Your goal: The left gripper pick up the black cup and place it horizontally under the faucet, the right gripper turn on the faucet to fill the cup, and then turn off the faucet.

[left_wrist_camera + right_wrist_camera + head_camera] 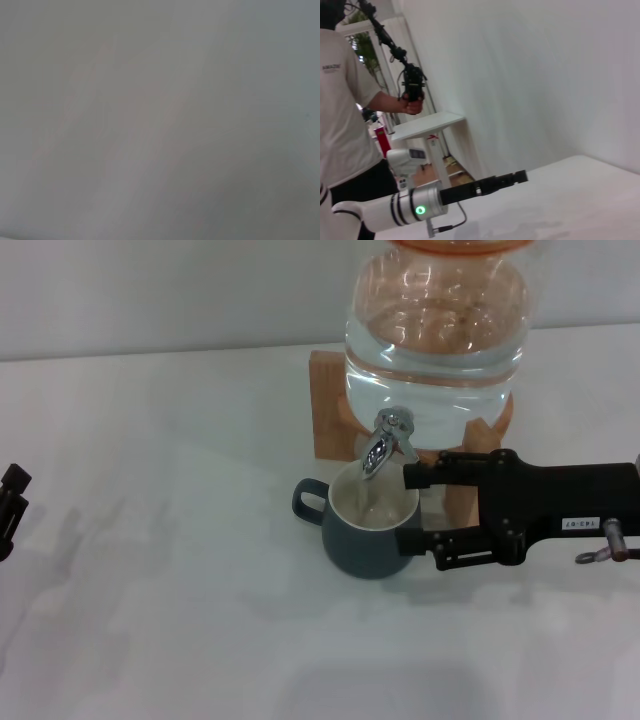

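Observation:
The black cup stands upright on the white table, right under the faucet of the clear glass water jar. Its loop handle points to the robot's left. A faint streak seems to run from the spout into the cup. My right gripper is open. Its upper finger ends just beside the faucet's lever, and its lower finger lies against the cup's right side. My left gripper rests at the far left edge, far from the cup. It also shows in the right wrist view, empty. The left wrist view shows only a blank surface.
The jar sits on a wooden stand behind the cup. In the right wrist view a person holding a camera rig stands beyond the table, next to a small white side table.

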